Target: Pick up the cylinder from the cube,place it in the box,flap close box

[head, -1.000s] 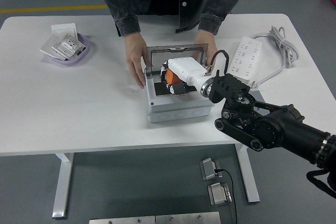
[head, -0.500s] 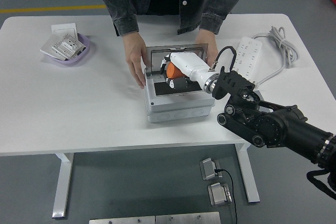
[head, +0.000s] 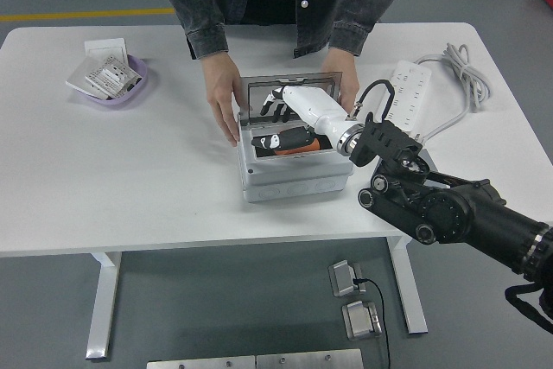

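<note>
the large white desk (head: 130,179) is carrying a grey square plastic box (head: 294,181) near its middle, with the box's clear hinged lid (head: 285,90) standing upright along the far side. a person in a dark denim jacket is standing at the far edge, one hand (head: 224,97) resting against the box's left wall and the other (head: 347,85) reaching down behind its right far corner, apparently steadying it. the robot's black right arm is coming in from the lower right, its white forearm angling up and left over the open box. the right hand (head: 278,105) is hovering just in front of the lid, fingers spread and loose, gripping nothing. the orange cylinder (head: 298,140) is lying inside the box under the hand's black thumb, just below and toward the robot from the hand, its long axis running roughly left to right. since the cylinder is sitting in the box, the lid is what the closing move is turning on, and it is standing right behind the fingertips. the left arm is not showing.
</note>
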{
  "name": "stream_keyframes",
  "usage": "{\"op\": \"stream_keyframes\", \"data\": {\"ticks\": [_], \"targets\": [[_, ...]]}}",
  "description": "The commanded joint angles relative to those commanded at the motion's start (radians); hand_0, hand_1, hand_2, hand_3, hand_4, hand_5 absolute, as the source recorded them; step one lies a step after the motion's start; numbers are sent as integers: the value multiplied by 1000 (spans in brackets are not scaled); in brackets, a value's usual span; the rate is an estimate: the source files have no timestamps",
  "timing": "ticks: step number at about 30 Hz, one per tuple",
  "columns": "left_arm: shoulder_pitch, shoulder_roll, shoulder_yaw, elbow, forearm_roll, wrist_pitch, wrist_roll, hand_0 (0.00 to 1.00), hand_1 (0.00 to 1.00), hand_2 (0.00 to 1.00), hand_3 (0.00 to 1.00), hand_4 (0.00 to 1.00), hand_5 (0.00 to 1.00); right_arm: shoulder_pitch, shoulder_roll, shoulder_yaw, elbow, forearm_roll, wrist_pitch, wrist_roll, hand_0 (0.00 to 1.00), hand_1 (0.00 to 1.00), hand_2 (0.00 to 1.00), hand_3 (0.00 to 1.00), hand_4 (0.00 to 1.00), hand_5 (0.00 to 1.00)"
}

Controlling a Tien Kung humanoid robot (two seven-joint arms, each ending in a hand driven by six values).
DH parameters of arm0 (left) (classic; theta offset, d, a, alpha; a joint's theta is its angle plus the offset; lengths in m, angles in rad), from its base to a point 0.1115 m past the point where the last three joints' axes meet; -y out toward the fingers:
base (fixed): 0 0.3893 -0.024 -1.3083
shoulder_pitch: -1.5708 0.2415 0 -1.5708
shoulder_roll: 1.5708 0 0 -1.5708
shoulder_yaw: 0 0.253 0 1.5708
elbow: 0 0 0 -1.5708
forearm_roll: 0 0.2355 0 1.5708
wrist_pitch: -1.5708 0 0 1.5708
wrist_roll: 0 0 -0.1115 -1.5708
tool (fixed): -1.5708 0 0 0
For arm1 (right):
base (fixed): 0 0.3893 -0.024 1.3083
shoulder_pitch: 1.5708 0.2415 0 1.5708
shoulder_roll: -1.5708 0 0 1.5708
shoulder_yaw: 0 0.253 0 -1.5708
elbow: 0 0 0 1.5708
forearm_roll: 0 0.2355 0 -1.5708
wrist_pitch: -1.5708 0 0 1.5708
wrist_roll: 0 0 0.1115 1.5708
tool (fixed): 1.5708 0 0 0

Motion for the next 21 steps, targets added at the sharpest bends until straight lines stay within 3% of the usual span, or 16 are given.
{"op": "stream_keyframes", "data": {"ticks": [5,14,17,21], "targets": [[2,-3,1,1,-3,-1,0,627,652,608,626,646,166,-34,-60,69,100,47,51,-38,566,455,528,584,939,505],[7,-6,29,3,-32,-2,-1,627,651,607,626,646,163,-61,-221,219,350,165,225,-170,562,436,524,551,944,510],[6,-5,36,3,-38,-1,-1,627,651,607,626,646,163,-26,-229,230,397,177,240,-173,562,436,524,551,944,510],[5,-4,40,2,-42,0,-2,627,652,607,627,644,160,33,-212,209,346,198,236,-157,543,417,493,560,944,523]]}}
